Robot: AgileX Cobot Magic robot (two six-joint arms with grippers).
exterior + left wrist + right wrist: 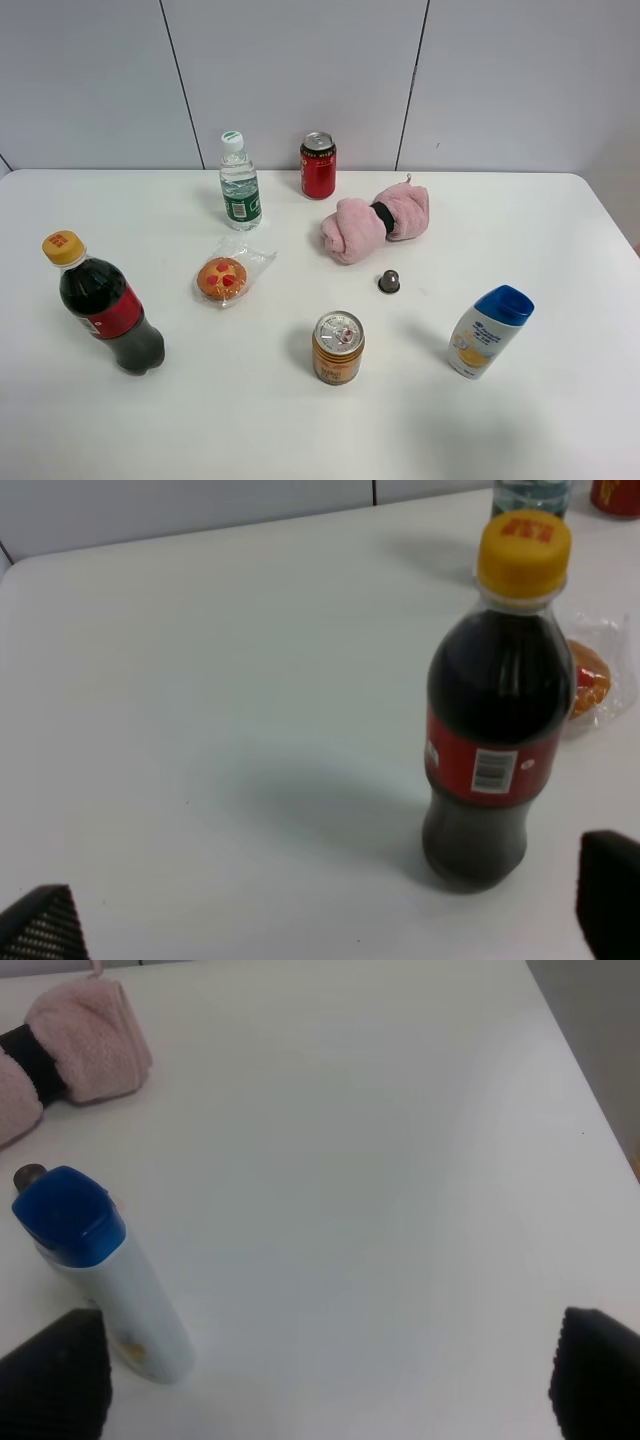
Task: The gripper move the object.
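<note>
Looking down my right wrist cam, my right pincer (320,1380) is spread wide with nothing in it, just bare white table (380,1160) between the two dark fingertips (55,1380). The shampoo bottle (95,1270) with the blue cap stands just beside one tip, not touching as far as I can tell. Past it there's the pink towel roll (70,1060).

My left pincer (320,915) is gaping too, empty, with the cola bottle (495,710) standing upright near one finger (612,890).

From the high cam neither arm shows up at all. The water bottle (239,182) with the white cap and green label is upright at the far side of the table, near the wall, with the red can (318,166) beside it. It's well apart from both my pincers. In front of it lies a wrapped pastry (224,279), then an orange can (338,348) closer to the near edge, and a small dark knob thing (389,282) near the towel.
</note>
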